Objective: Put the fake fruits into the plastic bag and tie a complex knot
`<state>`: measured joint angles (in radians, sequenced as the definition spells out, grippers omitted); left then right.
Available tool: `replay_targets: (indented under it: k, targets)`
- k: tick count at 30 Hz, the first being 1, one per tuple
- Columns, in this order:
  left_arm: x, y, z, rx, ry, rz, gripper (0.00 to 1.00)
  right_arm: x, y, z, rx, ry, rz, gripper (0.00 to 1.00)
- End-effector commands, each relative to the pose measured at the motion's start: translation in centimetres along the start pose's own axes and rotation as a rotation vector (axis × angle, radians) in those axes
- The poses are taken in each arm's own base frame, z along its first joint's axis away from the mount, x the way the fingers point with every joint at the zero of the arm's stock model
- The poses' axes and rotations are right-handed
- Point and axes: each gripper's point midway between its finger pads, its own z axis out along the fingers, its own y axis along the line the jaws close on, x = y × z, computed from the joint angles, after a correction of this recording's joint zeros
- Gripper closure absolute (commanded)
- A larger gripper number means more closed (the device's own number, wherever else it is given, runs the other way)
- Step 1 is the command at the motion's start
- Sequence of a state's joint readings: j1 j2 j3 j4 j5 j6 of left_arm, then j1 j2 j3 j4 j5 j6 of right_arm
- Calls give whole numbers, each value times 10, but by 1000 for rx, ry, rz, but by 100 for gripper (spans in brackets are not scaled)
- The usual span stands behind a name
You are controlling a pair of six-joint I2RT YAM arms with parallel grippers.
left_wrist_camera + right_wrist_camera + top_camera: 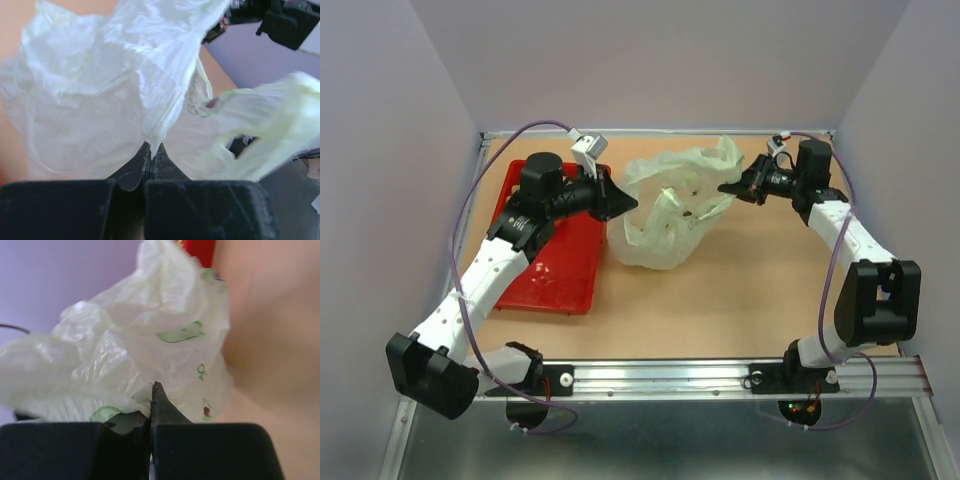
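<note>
So both arms are on the plastic bag (pixel 665 230) right now. It is held up above the table (pixel 740 300) toward the far edge, roughly in the middle, just right of the red tray (pixel 560 275), which lies along the table's left side. The bag is puffed up and crinkly, pale green and see-through, with little printed marks on it.

The left gripper (pixel 630 205) comes in from over the tray and meets the bag's left side. In its wrist view the left gripper (pixel 150 150) has both fingers pressed flat together, and a pinch of the bag (pixel 100 90) film runs down to a point right between the tips, so it's clamped on the bag. A blurry pale-green strip (pixel 270 125) of the bag stretches off to the right in that view.

The right gripper (pixel 725 187) reaches in from the far right corner and touches the bag's upper right side. Up close, the right gripper (pixel 152 390) is closed too, with a fold of the bag (pixel 150 330) bunched at the tips and spilling over the left finger, so it's clamped on the bag as well.

As for the fake fruits, I honestly can't pick any out. There are dark specks showing through the film, but I can't tell whether they're fruit or print.
</note>
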<state>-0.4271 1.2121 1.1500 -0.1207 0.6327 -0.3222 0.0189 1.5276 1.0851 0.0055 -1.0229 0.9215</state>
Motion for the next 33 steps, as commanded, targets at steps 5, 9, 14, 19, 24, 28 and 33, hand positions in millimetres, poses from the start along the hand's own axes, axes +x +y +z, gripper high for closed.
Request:
replay_targets:
  k: [5,9,14,19,24,28,33]
  targets:
    - [72,39,37,-73,198,-93,100,7,-87,-27,441,4,-249,100]
    - [53,56,52,-90,164,-92,100,16,-109,-22,475,67,-246,100]
    - [3,9,42,72,105,-60,100,8,-46,-20,336,76,-250,100]
    - [-41,-34,11,120,11,-18,100,18,20,-33,212,91,-278,100]
    - [-19,-25,2,71,45,-83,100,53,17,-38,182,172,-44,100]
    - [16,-3,19,55,126,-198,100,61,-5,-31,202,206,89,100]
    - [33,33,49,37,190,-169,97,37,-47,-10,265,184,78,100]
